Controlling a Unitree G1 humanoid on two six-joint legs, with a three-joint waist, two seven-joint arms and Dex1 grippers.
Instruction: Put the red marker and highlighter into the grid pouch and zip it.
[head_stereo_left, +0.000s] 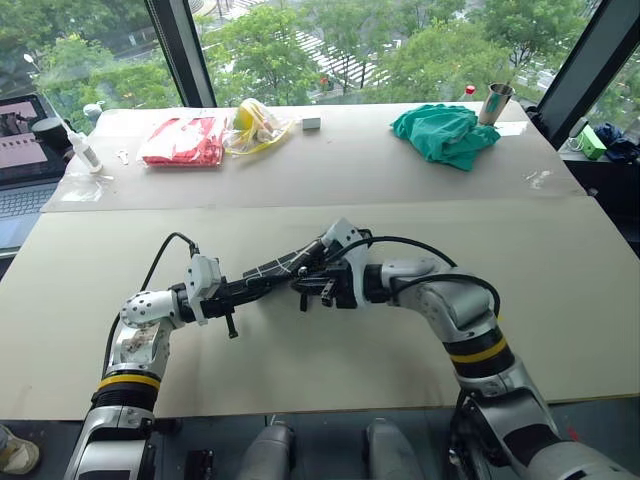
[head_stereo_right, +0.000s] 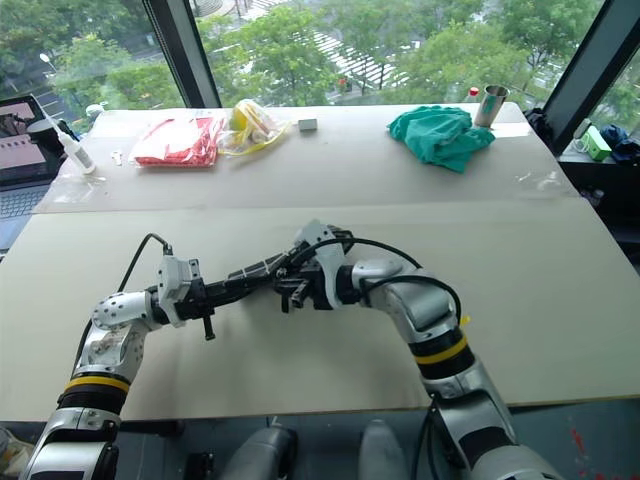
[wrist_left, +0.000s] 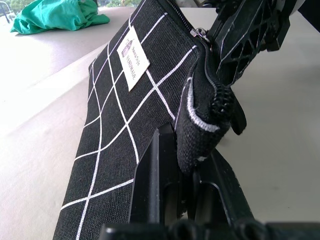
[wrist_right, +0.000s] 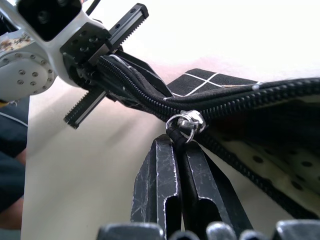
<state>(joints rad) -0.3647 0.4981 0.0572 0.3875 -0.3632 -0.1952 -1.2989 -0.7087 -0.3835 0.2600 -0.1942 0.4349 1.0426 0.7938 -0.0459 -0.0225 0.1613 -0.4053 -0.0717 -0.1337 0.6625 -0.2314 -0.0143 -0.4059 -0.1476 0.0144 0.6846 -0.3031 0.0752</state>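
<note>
The grid pouch (head_stereo_left: 272, 268), black with white lines and a small white label (wrist_left: 131, 58), hangs above the table between my two grippers. My left gripper (wrist_left: 189, 150) is shut on one end of the pouch, beside the zipper's end. My right gripper (wrist_right: 176, 142) is shut on the black pull strap just below the silver zipper ring (wrist_right: 186, 121). From the slider toward my left gripper the zipper teeth are joined. On the other side the mouth gapes and shows a dotted lining (wrist_right: 280, 150). The red marker and the highlighter are hidden or out of view.
At the back of the table (head_stereo_left: 560, 280) lie a flat red plastic packet (head_stereo_left: 183, 140), a yellow bag (head_stereo_left: 255, 125), a small white block (head_stereo_left: 311, 123) and a green cloth (head_stereo_left: 445, 133) beside a metal cup (head_stereo_left: 496, 102). A white bottle (head_stereo_left: 85, 150) and a laptop (head_stereo_left: 20, 150) are at the far left.
</note>
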